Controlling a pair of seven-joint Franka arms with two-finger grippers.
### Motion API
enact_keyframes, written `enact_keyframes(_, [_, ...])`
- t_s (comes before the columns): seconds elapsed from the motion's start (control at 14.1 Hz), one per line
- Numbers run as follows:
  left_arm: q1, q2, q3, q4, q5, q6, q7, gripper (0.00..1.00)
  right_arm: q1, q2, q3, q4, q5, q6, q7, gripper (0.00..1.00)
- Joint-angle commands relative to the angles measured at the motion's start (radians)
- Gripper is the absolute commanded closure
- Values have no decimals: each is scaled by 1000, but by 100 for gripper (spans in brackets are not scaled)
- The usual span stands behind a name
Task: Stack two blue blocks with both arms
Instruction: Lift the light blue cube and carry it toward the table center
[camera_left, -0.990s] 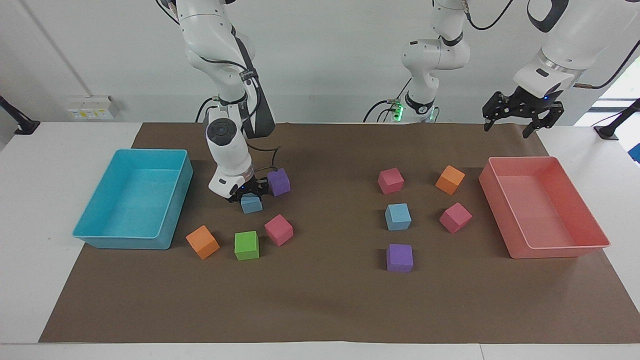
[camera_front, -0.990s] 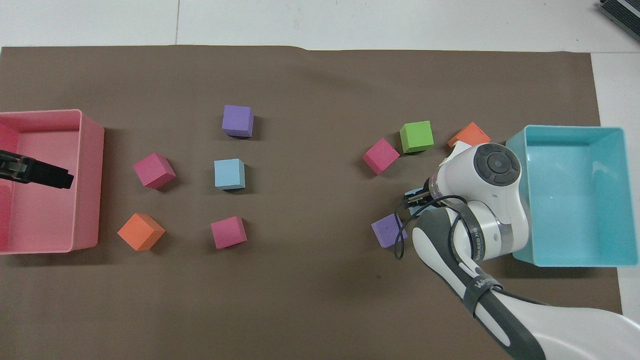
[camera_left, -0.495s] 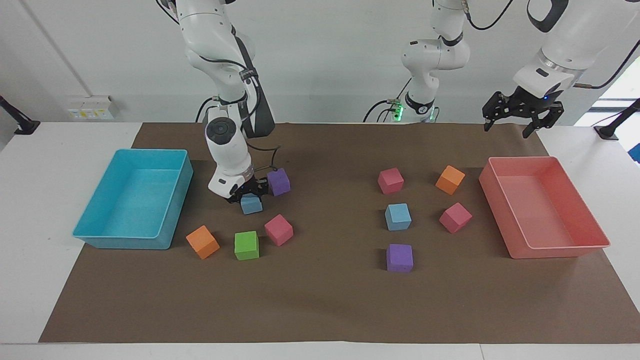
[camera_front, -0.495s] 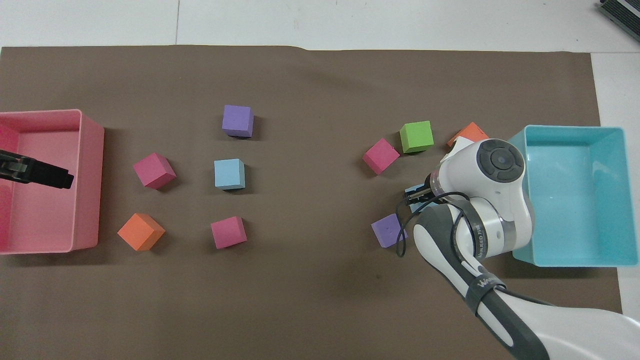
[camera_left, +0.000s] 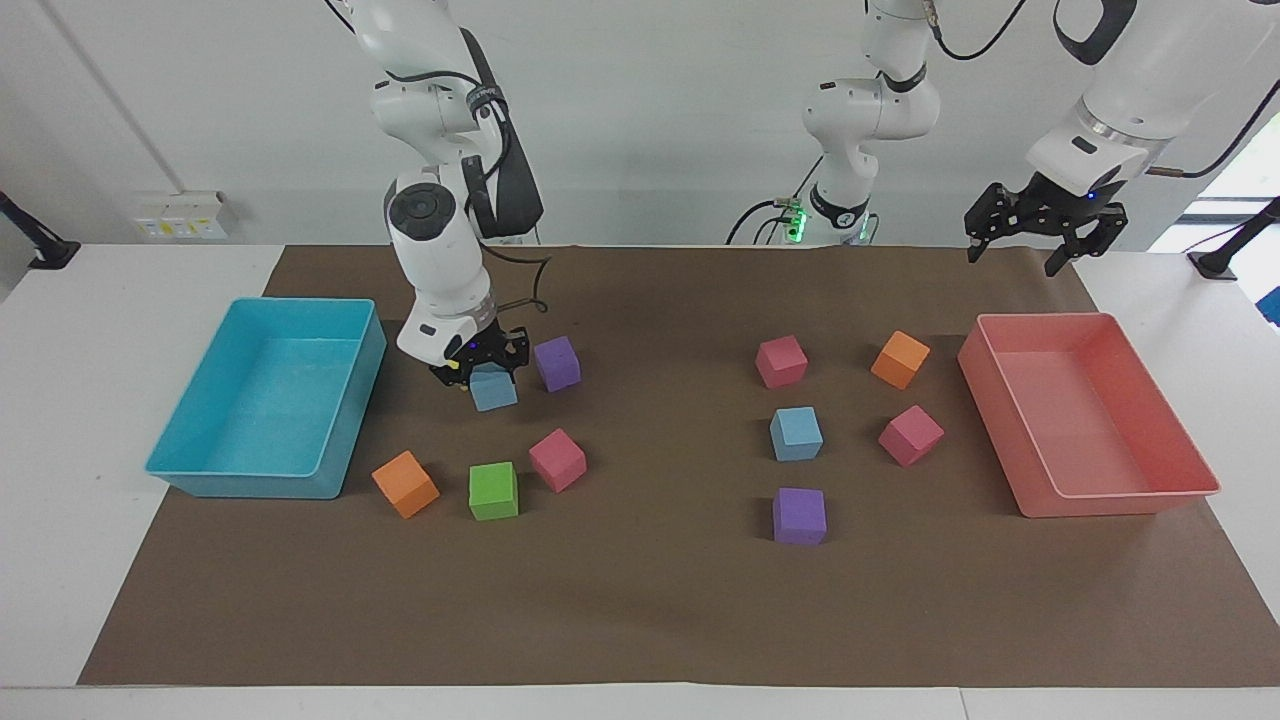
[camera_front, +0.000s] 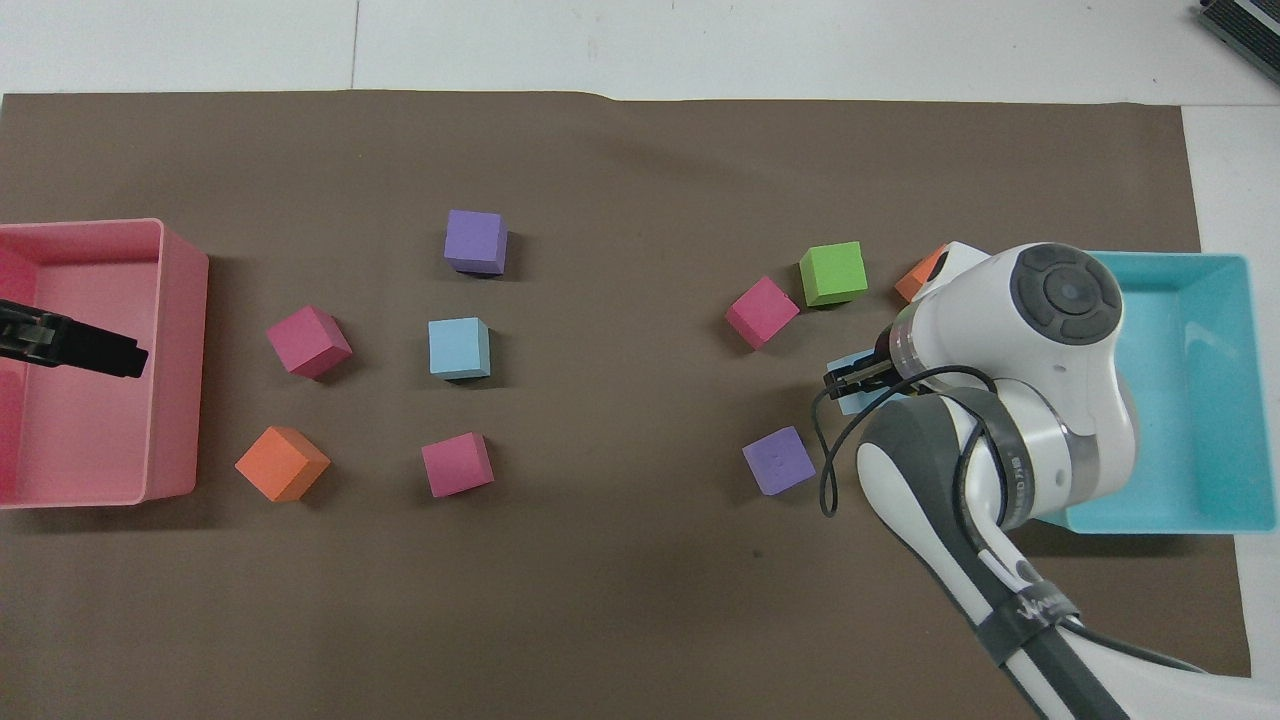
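Pinching light sky-blue foam cube (camera_left: 493, 389) between its fingers, your right gripper (camera_left: 480, 362) holds it just above brown mat (camera_left: 660, 590), beside purple foam cube (camera_left: 556, 363). Second sky-blue foam cube (camera_left: 796, 433) sits among other cubes near pink tray (camera_left: 1090, 495). Left gripper (camera_left: 1030, 245) waits above that tray, fingers spread.

One blue block (camera_left: 493, 390), light sky-blue cube, is hanging tilted off the worktop, clamped in the right gripper (camera_left: 480, 368). Second blue block (camera_left: 796, 433) is sitting flat at 3 o'clock from it, well apart.
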Motion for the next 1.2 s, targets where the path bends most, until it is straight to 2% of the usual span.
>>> enact_keyframes(0.0, [-12, -27, 8, -32, 0, 16, 1, 0, -2, 7, 7, 57, 10, -61, 41, 100])
enact_keyframes(0.35, [-12, -27, 7, -32, 0, 16, 1, 0, 64, 13, 10, 86, 9, -65, 158, 100])
enact_keyframes(0.57, [-13, -27, 8, -32, 0, 16, 1, 0, 95, 44, 10, 163, 21, -104, 201, 100])
enact_keyframes(0.85, [-12, -27, 8, -32, 0, 16, 1, 0, 194, 147, 11, 292, 16, -126, 323, 100])
enact_keyframes(1.13, [-18, -33, 7, -38, 0, 15, 1, 0, 253, 235, 11, 387, 15, -127, 426, 100])
